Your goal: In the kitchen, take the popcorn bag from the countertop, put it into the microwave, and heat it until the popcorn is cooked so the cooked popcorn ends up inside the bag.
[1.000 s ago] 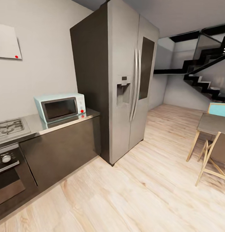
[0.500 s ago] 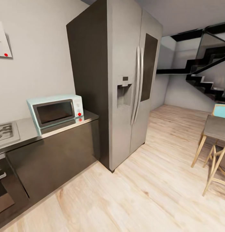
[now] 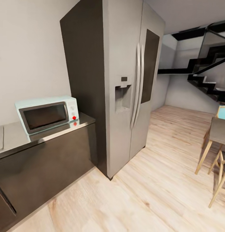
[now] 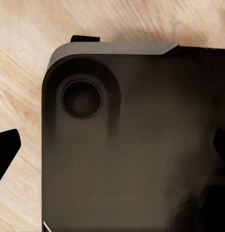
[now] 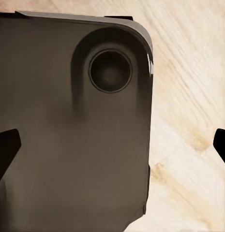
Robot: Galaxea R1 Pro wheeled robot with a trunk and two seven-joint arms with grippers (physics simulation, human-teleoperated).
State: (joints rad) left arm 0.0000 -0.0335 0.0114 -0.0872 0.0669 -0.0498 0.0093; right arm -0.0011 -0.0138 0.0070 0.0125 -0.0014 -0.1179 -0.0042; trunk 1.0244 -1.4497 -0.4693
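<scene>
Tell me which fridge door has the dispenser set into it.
The fridge's left-hand door, the one nearer the microwave. Its recessed dispenser sits at mid-height, while the right-hand door carries a tall dark panel instead.

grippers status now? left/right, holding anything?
Left gripper: open, fingertips spread wide, holding nothing.
Right gripper: open, fingertips spread wide, holding nothing.

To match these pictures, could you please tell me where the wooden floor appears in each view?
Head view: wooden floor covers the lower right.
Left wrist view: it borders the dark robot body.
Right wrist view: it flanks that body.
Shared landmark: the floor's pale grain.
</scene>
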